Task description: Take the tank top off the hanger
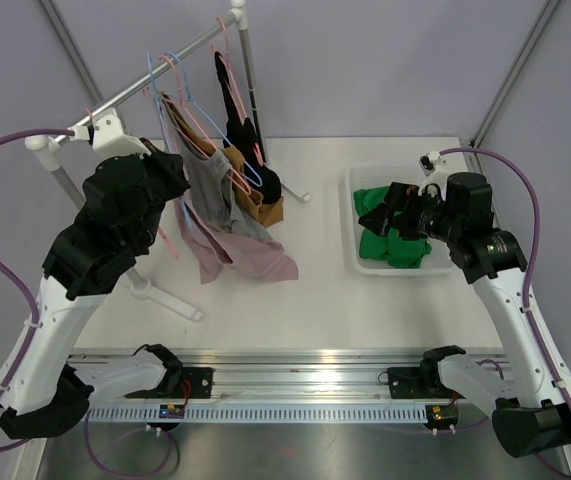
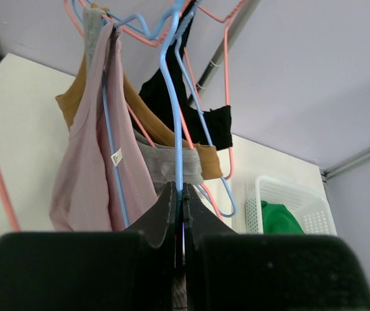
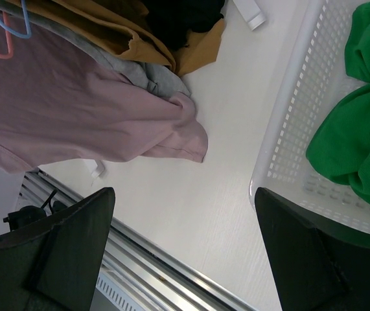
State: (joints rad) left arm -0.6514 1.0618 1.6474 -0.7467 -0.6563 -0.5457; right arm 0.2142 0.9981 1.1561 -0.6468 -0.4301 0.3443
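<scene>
Tank top, the pink one, hangs just right of the left tool, which is closed tightly on the wire of a blue hanger. Behind it, a brown garment and a black garment hang from the same rail. The right tool is wide open and holds nothing. It is above the counter, at the edge of a white basket with green cloth inside.

One gripper pinching, the other spread wide.
The left arm reaches up and the left gripper has its fingers pressed together on a blue hanger; the right arm stretches forward, the right gripper with its fingers wide apart.
</scene>
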